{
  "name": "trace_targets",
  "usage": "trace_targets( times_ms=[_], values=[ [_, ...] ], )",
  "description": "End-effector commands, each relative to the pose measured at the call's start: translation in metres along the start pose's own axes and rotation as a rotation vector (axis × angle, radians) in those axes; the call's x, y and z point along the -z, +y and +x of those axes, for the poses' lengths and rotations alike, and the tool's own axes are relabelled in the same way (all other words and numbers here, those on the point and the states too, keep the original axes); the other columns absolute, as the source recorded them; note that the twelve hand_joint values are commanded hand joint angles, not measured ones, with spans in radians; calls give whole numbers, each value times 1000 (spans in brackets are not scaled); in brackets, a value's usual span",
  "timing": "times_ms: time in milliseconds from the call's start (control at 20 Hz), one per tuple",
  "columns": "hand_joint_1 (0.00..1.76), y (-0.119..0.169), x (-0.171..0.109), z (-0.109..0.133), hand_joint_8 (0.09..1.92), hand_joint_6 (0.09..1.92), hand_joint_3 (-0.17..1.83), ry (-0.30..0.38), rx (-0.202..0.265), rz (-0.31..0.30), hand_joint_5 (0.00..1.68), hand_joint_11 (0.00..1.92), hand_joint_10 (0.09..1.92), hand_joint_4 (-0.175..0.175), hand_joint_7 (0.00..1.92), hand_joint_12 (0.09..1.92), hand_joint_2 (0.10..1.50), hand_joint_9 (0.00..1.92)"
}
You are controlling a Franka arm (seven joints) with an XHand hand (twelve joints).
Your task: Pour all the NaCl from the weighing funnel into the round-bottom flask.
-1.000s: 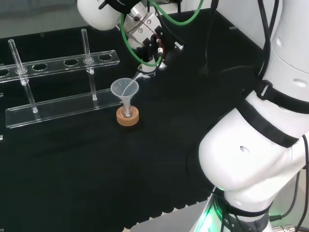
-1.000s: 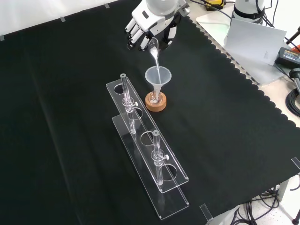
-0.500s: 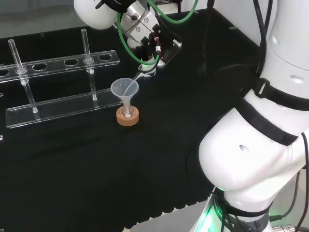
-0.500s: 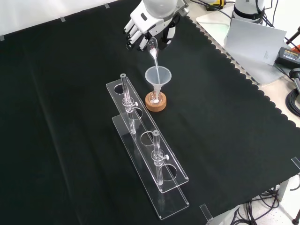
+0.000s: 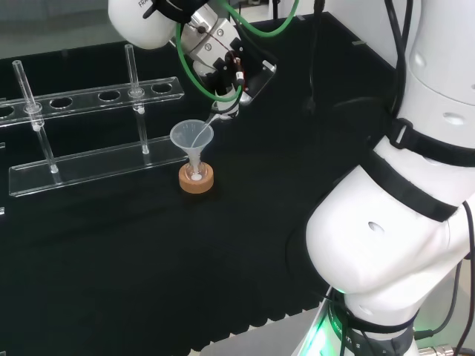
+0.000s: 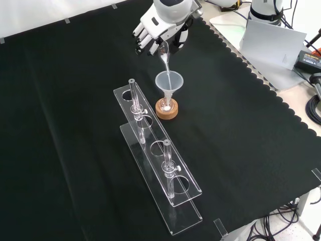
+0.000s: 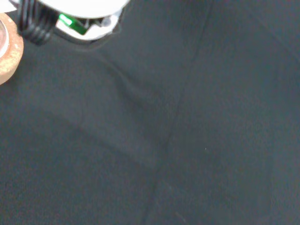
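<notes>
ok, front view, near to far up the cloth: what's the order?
Clear acrylic test tube rack → cork ring stand carrying the small flask → clear plastic funnel set in the flask's neck → clear weighing funnel, tip at the funnel → black and white hand holding it.

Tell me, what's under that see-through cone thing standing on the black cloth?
Under the funnel its stem drops into a small glass flask resting in a cork ring. Something white shows inside. The flask's lower part is hidden by the ring.

cork ring: cut by frame edge | flask on it: contents indiscernible
</notes>
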State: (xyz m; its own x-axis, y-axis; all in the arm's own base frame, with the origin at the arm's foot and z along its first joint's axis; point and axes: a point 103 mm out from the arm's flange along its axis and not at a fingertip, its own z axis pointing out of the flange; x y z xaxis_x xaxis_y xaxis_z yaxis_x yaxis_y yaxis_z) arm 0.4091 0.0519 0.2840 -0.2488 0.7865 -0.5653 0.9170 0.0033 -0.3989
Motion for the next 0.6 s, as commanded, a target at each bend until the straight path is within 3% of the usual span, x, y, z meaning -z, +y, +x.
trace_targets(
  times_ms=[50, 600],
  values=[
    [1119, 0, 5, 3, 643, 759, 717, -19, -4, 16, 1239, 539, 480, 175, 408, 1257, 637, 731],
    [1120, -1, 15, 4, 640, 757, 719, -54, -12, 48, 1241, 534, 481, 175, 396, 1256, 636, 724]
  ],
)
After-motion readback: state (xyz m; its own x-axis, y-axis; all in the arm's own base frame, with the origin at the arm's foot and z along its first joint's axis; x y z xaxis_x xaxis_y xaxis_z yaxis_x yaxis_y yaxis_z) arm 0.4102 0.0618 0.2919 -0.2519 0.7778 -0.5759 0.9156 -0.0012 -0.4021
